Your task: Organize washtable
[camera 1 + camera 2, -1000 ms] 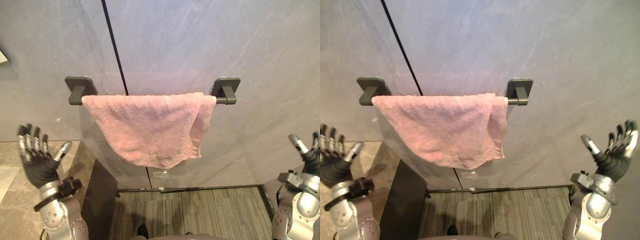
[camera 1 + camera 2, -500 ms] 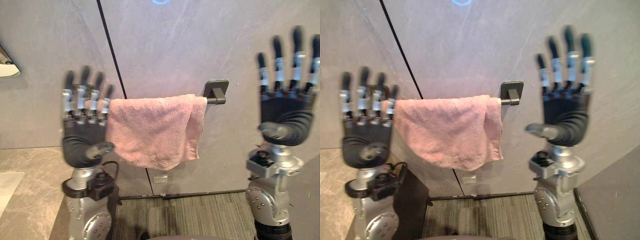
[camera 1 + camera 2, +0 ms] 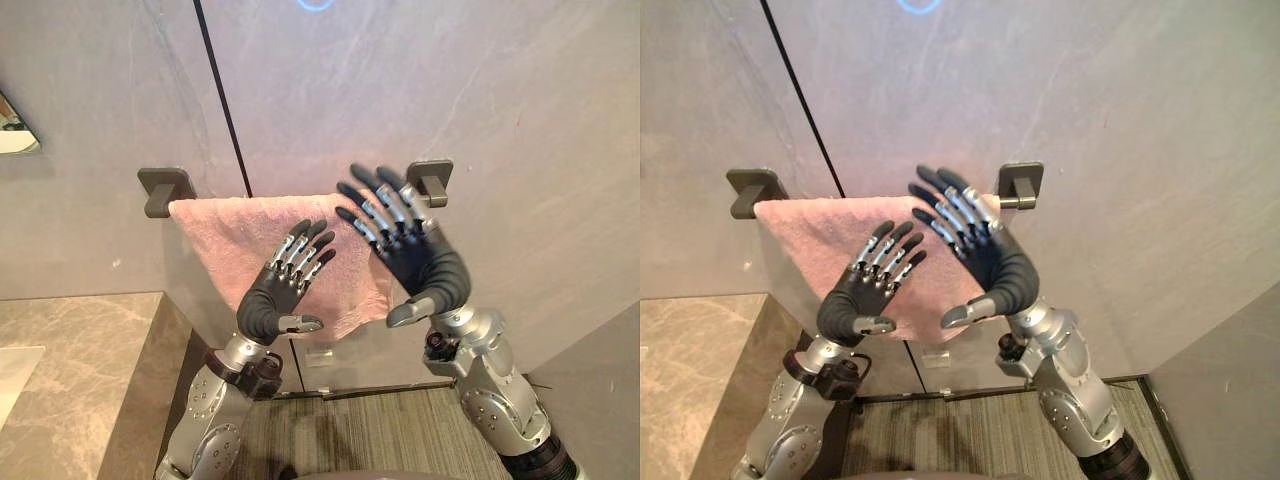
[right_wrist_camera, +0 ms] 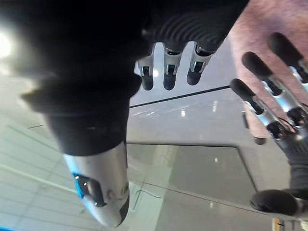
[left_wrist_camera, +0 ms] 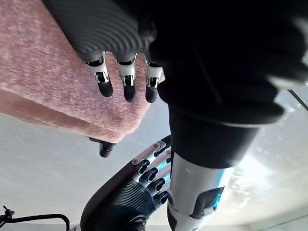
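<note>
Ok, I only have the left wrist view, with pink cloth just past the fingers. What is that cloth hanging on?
Observer: The pink towel is draped over a bar held by two dark wall brackets.
Operator: And where does the right hand sit against it?
Observer: The right hand is raised in front of the towel's right end with its fingers straight. It is higher than the left hand, which is in front of the towel's middle.
Operator: Anything lower down on the left?
Observer: A stone countertop lies to the robot's left, lower than the towel.
</note>
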{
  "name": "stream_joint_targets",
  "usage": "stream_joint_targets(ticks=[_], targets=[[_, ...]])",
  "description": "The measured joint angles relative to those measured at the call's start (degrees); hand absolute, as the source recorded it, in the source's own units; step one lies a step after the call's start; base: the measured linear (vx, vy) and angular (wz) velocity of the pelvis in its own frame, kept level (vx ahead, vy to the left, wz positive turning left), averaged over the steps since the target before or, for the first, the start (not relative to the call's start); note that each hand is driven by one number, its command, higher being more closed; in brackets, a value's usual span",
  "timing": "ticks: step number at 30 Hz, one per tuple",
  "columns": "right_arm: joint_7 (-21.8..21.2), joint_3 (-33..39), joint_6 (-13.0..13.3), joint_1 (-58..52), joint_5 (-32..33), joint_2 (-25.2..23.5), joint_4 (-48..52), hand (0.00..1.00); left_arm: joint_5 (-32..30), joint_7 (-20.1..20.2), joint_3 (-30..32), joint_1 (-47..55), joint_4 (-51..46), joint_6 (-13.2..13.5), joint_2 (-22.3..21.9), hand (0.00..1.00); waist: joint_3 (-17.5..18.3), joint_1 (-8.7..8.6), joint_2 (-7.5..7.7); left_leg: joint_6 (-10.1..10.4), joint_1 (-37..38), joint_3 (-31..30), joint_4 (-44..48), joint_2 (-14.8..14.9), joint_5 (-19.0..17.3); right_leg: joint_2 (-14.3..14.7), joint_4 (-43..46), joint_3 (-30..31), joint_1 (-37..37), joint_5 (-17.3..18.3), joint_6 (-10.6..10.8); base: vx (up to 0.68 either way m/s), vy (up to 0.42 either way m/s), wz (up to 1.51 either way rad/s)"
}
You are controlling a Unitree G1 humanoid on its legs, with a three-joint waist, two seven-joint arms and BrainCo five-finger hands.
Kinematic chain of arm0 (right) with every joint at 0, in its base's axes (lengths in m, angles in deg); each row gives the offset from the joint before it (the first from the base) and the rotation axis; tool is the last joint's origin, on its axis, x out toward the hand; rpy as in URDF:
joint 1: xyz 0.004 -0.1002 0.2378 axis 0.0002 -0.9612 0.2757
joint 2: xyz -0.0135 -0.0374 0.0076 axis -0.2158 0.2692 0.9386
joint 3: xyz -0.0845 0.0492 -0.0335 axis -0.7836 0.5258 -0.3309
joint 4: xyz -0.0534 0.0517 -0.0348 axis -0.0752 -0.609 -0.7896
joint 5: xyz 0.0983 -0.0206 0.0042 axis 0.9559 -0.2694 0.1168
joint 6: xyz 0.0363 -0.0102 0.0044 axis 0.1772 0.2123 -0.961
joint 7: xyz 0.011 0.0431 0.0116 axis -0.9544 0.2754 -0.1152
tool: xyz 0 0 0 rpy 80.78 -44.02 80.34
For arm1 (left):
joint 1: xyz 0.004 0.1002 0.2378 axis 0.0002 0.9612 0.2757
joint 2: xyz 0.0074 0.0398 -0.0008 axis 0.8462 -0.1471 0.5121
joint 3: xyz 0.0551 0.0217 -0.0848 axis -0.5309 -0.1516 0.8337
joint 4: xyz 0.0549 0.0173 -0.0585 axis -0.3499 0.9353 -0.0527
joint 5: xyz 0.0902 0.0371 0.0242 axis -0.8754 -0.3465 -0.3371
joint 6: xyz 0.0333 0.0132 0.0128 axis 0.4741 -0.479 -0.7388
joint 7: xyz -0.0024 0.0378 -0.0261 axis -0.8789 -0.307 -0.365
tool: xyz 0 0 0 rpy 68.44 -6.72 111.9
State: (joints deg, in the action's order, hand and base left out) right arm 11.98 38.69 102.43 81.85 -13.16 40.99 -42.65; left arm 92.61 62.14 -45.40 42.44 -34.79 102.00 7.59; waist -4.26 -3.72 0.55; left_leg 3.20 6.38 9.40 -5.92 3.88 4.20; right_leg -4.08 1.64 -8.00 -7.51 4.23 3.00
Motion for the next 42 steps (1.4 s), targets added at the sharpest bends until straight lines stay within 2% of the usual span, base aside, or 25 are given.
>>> stream_joint_targets(ticks=[5,11,15,19,25,30,42], targets=[[0.1,-3.7,-2.0,0.0,-7.5,1.6,-6.0,0.00,-2.4,-0.1,0.0,0.1,2.4,-0.6,0.0,0.00,-0.2,0.11,0.36,0.0,-1.2,-0.3,0.0,-0.1,0.0,0.0,-0.2,-0.3,0.9,0.0,0.0,0.01,-0.002,0.02],[0.2,-5.0,-2.0,1.5,-15.5,1.5,-10.9,0.00,-4.1,-1.3,0.6,1.1,6.0,-1.2,0.0,0.00,-0.3,0.13,0.46,0.0,-1.8,-1.3,0.3,-0.1,0.0,0.0,-0.6,-1.4,0.8,0.0,0.0,0.02,-0.010,0.09],[0.4,-6.9,-2.0,2.1,-18.7,1.5,-13.7,0.00,-5.6,-1.6,2.0,2.4,7.1,-2.2,0.0,0.00,-0.3,0.21,0.45,0.0,-1.9,-1.4,0.0,-0.1,0.0,0.0,-0.6,-1.6,0.8,0.0,0.0,-0.01,-0.001,0.01],[0.6,-8.4,-2.1,2.2,-21.7,1.3,-16.9,0.00,-7.2,-2.8,2.6,2.2,7.9,-2.4,-0.1,0.00,-0.3,1.36,0.44,0.0,-2.1,-1.6,0.0,-0.2,0.1,-0.1,-0.6,-1.8,0.9,0.0,0.0,-0.02,0.000,0.02],[1.7,-8.4,-3.1,2.6,-25.3,0.9,-19.3,0.00,-9.5,-2.9,4.0,2.2,8.4,-2.4,-0.8,0.00,-0.2,1.47,0.49,0.0,-3.5,-2.2,0.0,-0.2,0.3,0.0,-0.7,-2.4,1.9,0.0,0.0,0.00,-0.005,0.05],[2.7,-6.5,-4.3,2.6,-26.8,-0.2,-22.1,0.00,-11.5,-4.2,6.3,2.0,9.7,-2.0,-2.7,0.00,-0.2,1.47,0.49,0.0,-3.6,-2.2,0.3,-0.2,0.3,0.0,-0.8,-2.6,2.0,0.0,-0.1,0.00,-0.001,0.01],[4.5,4.1,-4.3,-1.2,-27.7,-4.8,-21.4,0.00,-16.5,-9.0,11.3,1.9,12.8,-1.9,-5.9,0.00,-0.1,1.41,0.58,0.0,-3.6,-2.1,0.1,-0.2,0.3,0.0,-1.1,-2.4,1.9,0.0,-0.1,-0.01,0.000,0.00]])
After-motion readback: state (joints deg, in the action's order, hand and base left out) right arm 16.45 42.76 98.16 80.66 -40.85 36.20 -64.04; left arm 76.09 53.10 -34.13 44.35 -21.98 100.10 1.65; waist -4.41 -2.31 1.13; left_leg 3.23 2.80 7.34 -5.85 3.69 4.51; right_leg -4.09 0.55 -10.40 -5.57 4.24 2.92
